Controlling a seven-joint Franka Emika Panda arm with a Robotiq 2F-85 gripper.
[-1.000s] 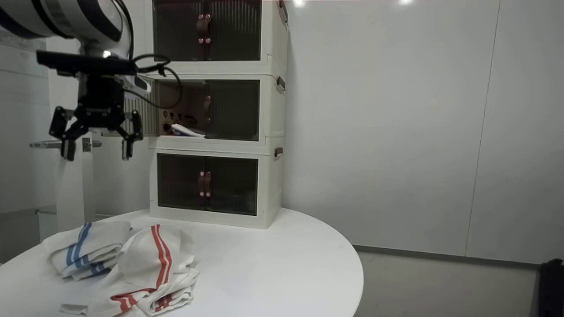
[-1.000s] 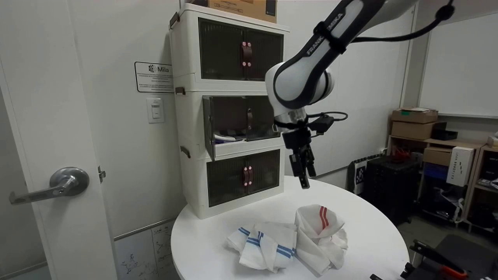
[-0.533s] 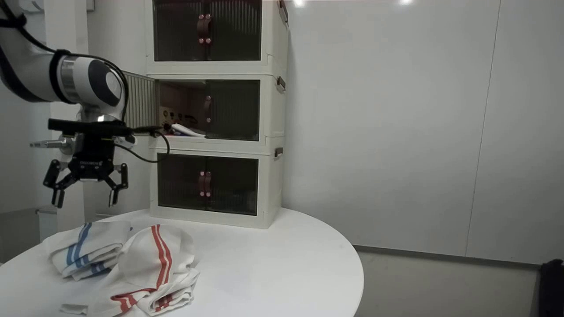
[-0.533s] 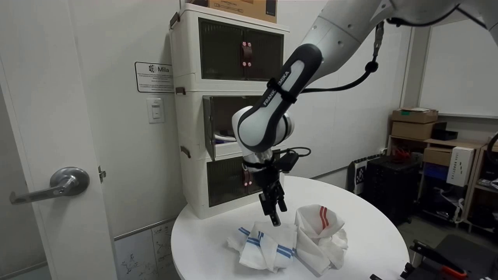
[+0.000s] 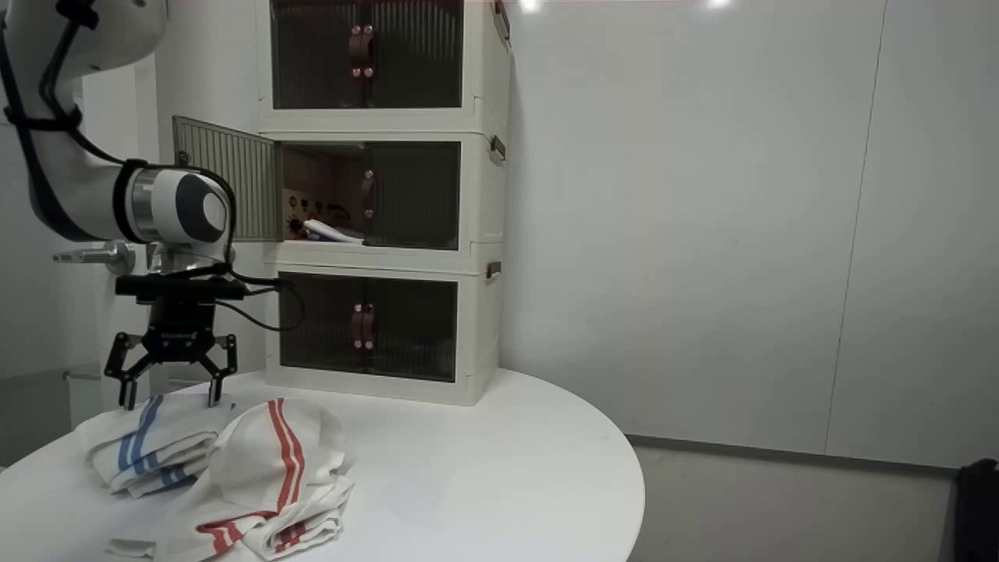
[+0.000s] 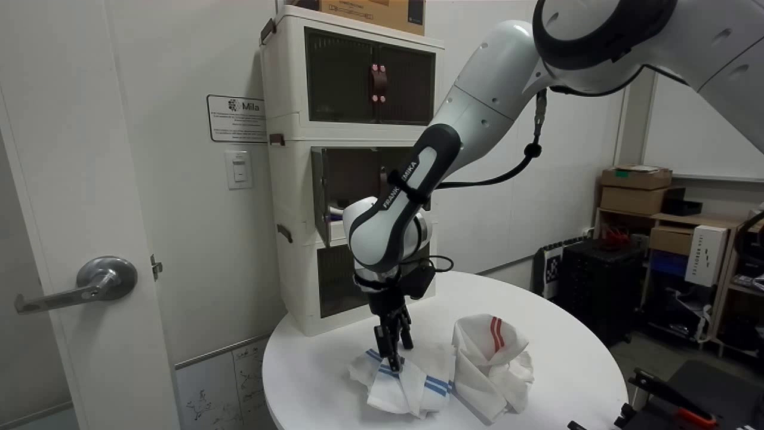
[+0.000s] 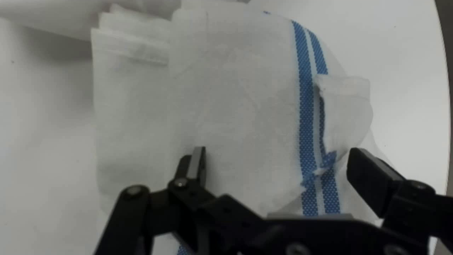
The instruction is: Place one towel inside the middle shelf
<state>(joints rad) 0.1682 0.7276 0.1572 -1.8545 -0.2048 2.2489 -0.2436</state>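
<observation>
White round table [image 5: 484, 484]. Your gripper [image 5: 171, 397]: jaws spread wide, holding nothing. Blue-striped towel [image 7: 237, 99]: folded on the table, directly beneath your gripper; contact cannot be told. Middle shelf [image 5: 343, 254]: far side, left door [image 5: 254, 183] swung out.

Cabinet [image 5: 485, 336]: faced from opposite front corners in both exterior views
Table [image 5: 507, 476]: seen at a slant from above in both exterior views
Door [image 6: 65, 179]: near, along the left edge, in an exterior view
Blue-striped towel [image 7: 230, 88]: shared by all three views, close up from above in the wrist view
Gripper [image 7: 276, 156]: nearest of all in the wrist view, along its bottom
</observation>
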